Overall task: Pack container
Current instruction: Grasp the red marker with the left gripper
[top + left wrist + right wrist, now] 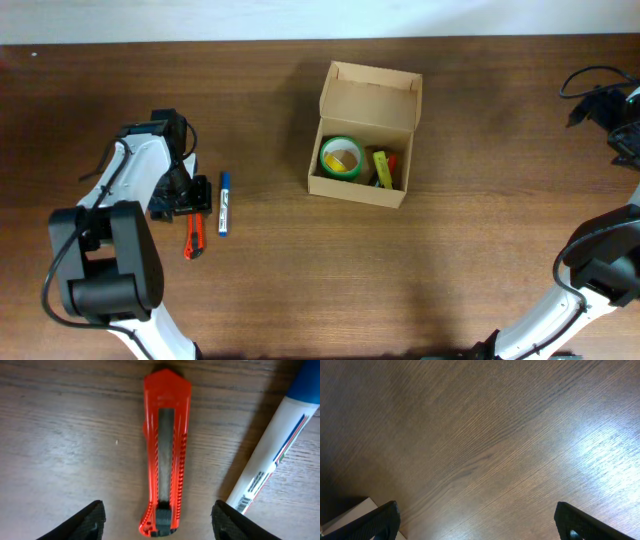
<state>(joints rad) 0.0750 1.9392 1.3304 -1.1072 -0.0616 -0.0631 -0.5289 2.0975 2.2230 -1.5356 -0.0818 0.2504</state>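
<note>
Left pincer point(161, 520) spread above the orange cutter point(165, 455).
Container point(356, 190), upper centre, seemed light, crushable card; best held by a side wall. Right pincer point(480, 520) gaped.

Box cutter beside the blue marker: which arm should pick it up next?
Left. The left gripper is open directly over the box cutter, a finger on either side. The right gripper faces only table, no cutter in its view.
</note>
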